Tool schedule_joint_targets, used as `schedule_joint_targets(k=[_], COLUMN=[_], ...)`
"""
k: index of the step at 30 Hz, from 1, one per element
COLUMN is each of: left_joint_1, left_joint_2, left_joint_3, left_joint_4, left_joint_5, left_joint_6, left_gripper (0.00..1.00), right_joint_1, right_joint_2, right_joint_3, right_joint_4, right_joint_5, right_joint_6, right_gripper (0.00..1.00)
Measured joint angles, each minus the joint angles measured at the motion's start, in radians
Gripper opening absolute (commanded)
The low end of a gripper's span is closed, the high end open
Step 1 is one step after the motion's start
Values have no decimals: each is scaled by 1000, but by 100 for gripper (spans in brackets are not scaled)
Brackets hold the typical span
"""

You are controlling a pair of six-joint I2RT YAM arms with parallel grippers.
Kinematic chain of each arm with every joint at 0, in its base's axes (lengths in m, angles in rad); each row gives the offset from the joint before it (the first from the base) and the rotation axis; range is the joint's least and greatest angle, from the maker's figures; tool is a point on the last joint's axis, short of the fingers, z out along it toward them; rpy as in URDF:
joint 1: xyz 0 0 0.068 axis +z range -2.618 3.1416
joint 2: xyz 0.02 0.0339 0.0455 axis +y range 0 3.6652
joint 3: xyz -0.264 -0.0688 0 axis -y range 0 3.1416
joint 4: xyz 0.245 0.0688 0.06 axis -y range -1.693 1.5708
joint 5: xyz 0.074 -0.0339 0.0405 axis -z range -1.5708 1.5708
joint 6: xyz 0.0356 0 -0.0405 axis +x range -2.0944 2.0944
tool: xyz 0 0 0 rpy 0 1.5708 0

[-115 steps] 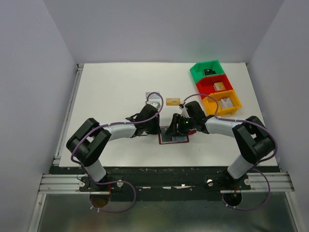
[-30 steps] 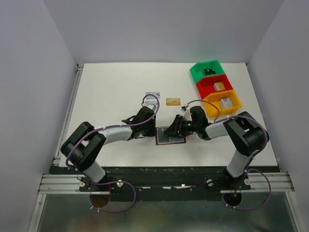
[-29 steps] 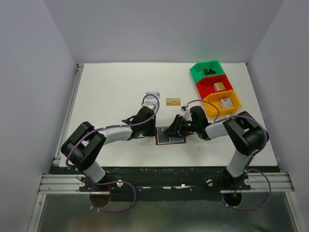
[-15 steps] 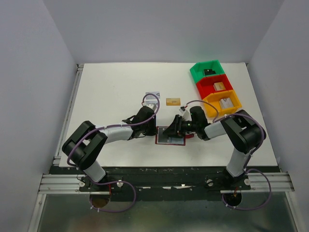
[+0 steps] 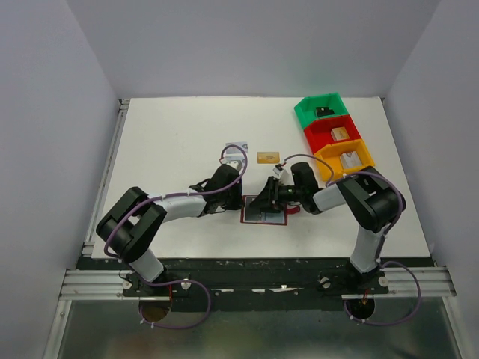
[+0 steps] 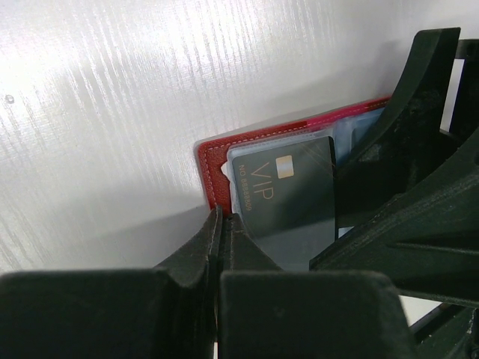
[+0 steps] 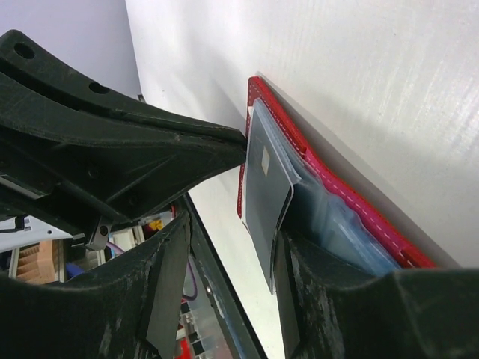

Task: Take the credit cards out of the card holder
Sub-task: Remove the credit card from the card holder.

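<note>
Left wrist view showed the open red card holder (image 6: 215, 161) lying on the white table (image 6: 112, 90), with a dark VIP card (image 6: 288, 194) in its clear sleeve. The left end effector (image 6: 222, 224) was pressed together at the holder's corner. The right end effector (image 7: 228, 232) stood spread astride the card's edge. A gold card (image 5: 268, 157) lay farther back.

White tabletop (image 5: 172, 134): an open dark red leather wallet (image 5: 262, 218) lies near the front, with a gold-tan card (image 5: 268, 157) and a silver-grey card (image 5: 233, 146) beyond it. A green plastic bin (image 5: 303, 114), a red plastic bin (image 5: 313, 133) and an orange plastic bin (image 5: 355, 170) sit far right.
</note>
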Motion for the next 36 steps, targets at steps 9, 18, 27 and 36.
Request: schedule_joint_targets(k=[9,18,27,36], left_joint_1=[0,-8,-8,-8], left_joint_2=[0,6,18,21], left_joint_3=[-2,-3,5,10], left_joint_4=[4,17,20,12], left_joint_5=[0,-1,-2,-6], left_joint_6=[-1,-24,-46,-53], left_gripper=[0,0,0,0], right_joint_1=[6,20,22,22], right_joint_2=[8,-111,-147,-179], right_joint_3=[21,45,46,54], right_joint_4=[-35,-263,-364,-426], right_joint_5=[-12,50,84,102], right_joint_6=[-18,-140,-184,-210], right_gripper=[50,48,47,47])
